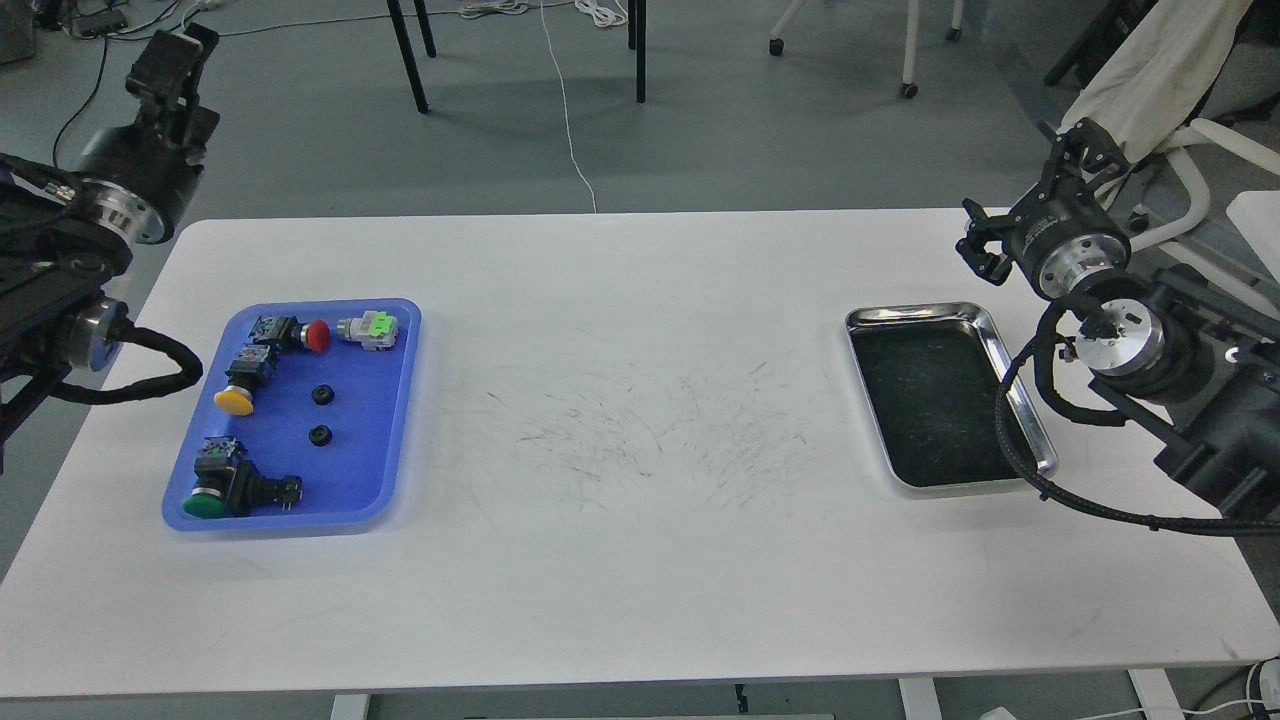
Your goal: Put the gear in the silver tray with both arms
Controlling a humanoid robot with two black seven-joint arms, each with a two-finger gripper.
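A white table (pixel 640 560) holds a blue tray (pixel 360 470) on its left side and the silver tray (pixel 1010 340) far across on the right, bare inside. The blue tray carries red, yellow and green push buttons and two small black gears (pixel 320 415). The left gripper (pixel 170 60) is raised beyond the table's corner; whether its claw is apart I cannot tell. The right gripper (pixel 1030 190) hovers behind the silver tray, fingers seemingly spread.
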